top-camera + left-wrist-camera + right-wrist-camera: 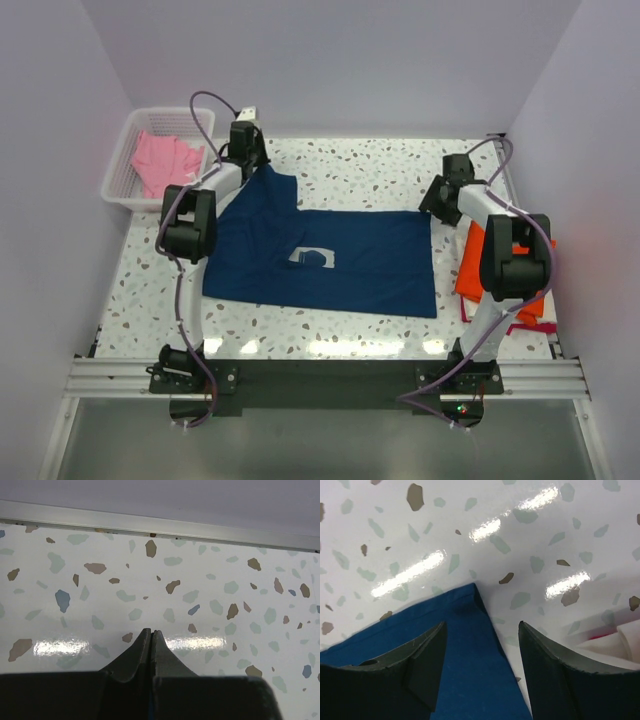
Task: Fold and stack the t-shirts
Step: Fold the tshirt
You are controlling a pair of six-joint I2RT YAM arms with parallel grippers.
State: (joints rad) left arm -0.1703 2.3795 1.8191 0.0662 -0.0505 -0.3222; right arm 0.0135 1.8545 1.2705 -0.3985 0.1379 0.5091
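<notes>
The navy t-shirt (330, 260) lies spread flat mid-table, its pale print (312, 257) facing up. My left gripper (252, 158) is at the shirt's far-left sleeve tip. In the left wrist view it (151, 631) is shut, with a thin blue sliver low in the seam, so it seems to pinch the sleeve. My right gripper (432, 205) is open over the shirt's far-right corner. In the right wrist view (481, 625) its fingers straddle the navy cloth (465, 670) without touching it. The orange t-shirt (478, 265) lies folded at the right, and a pink one (165, 160) lies in the basket.
The white lattice basket (118, 170) stands at the far left, on the table's corner. The right arm's forearm crosses over the orange shirt, which has a pink edge (466, 305) under it. A metal rail (160, 525) and the wall bound the far side.
</notes>
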